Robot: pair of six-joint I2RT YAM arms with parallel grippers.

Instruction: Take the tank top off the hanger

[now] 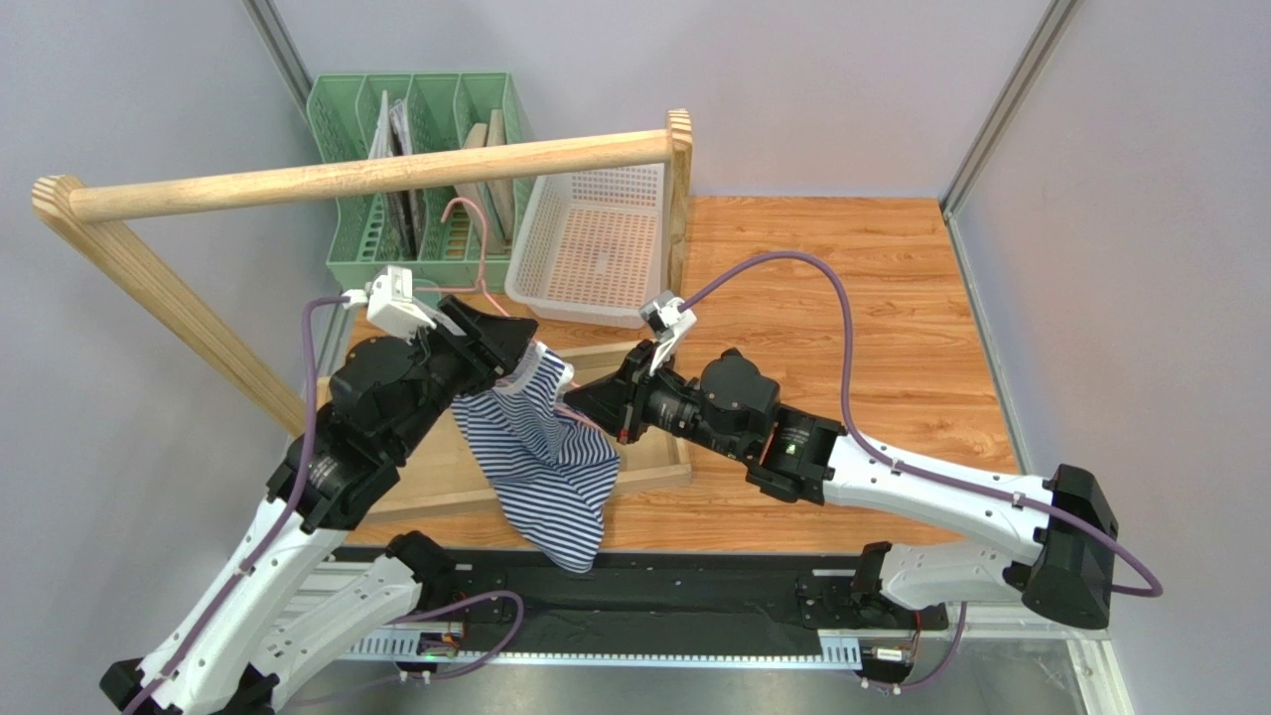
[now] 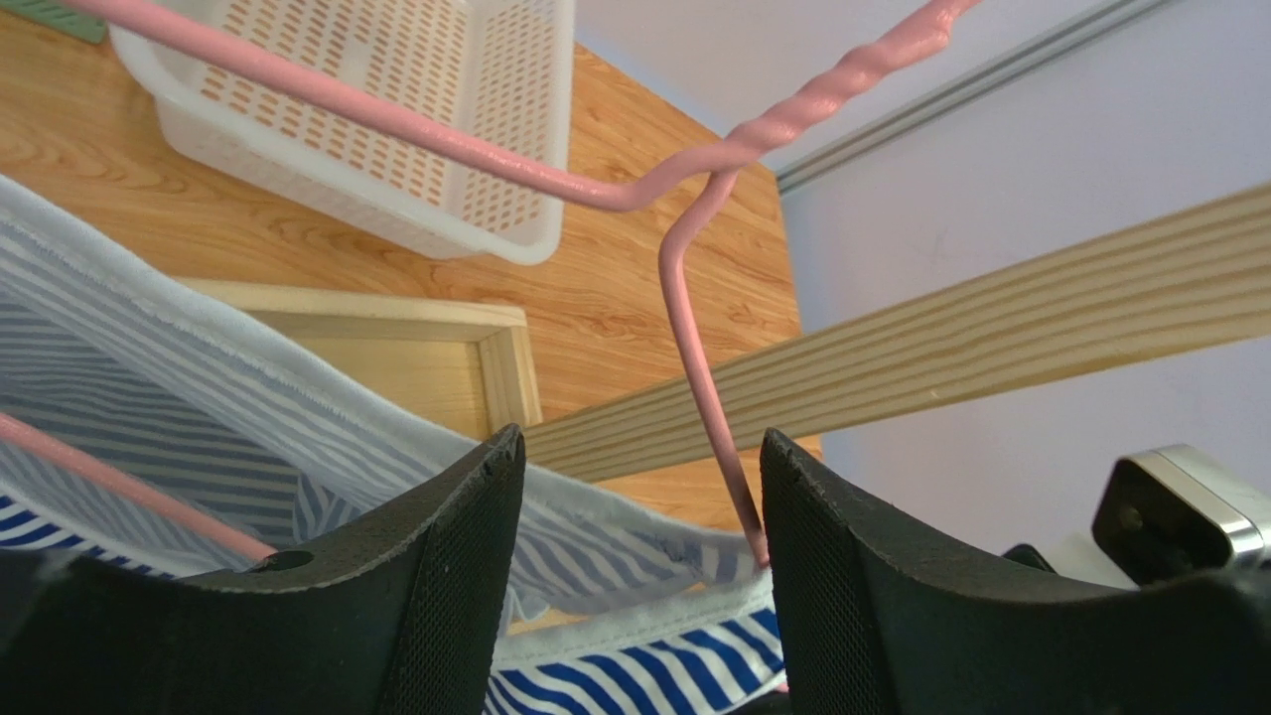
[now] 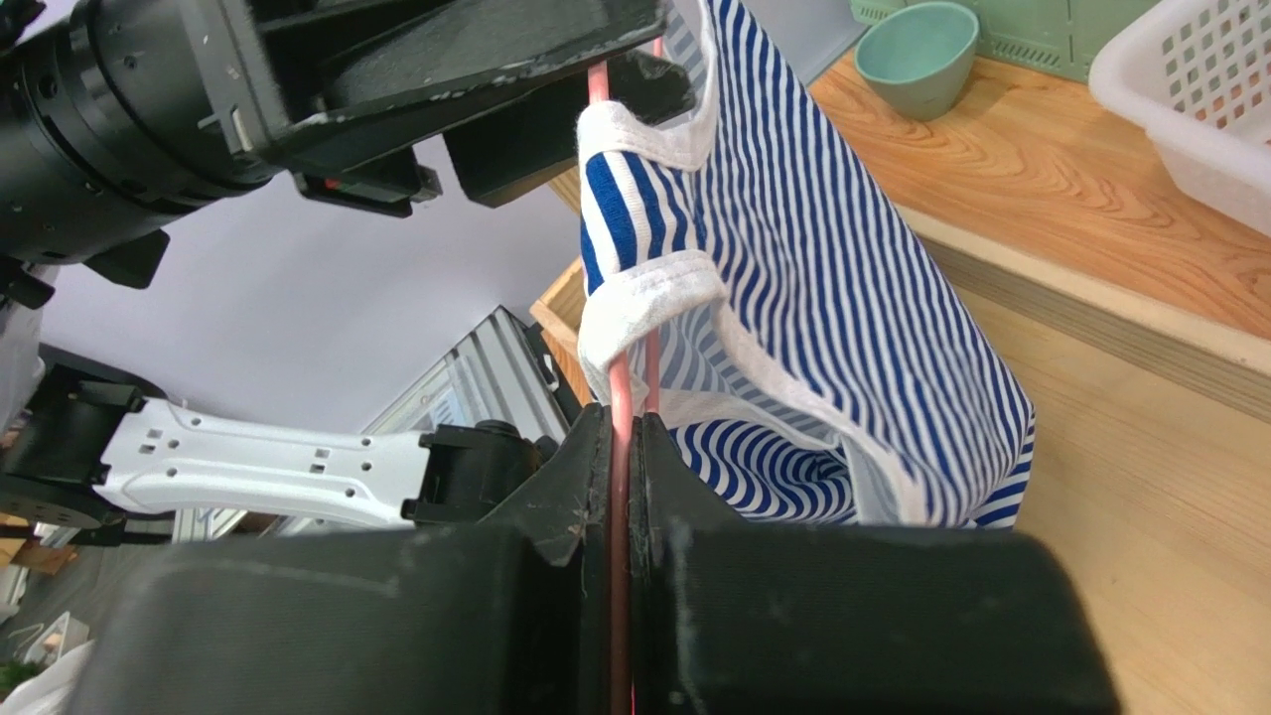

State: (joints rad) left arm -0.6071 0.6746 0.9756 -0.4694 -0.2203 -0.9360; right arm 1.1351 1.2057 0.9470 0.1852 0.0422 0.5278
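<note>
The striped tank top (image 1: 545,462) hangs on the pink hanger (image 1: 481,261), held in the air between both arms below the wooden rail. My left gripper (image 1: 504,340) is open at the top's upper end. In the left wrist view its fingers (image 2: 642,507) stand apart around a white-edged strap (image 2: 597,529) and a hanger wire (image 2: 694,343), touching neither. My right gripper (image 1: 592,405) is shut on a hanger wire (image 3: 616,391) just below a strap of the top (image 3: 836,298). The hanger's lower part is hidden in the fabric.
The thick wooden rail (image 1: 373,172) crosses above the left arm on slanted posts. A green rack (image 1: 418,149) and a white basket (image 1: 590,246) stand at the back. A shallow wooden tray (image 1: 448,469) lies under the top. A teal bowl (image 3: 918,52) sits near the basket.
</note>
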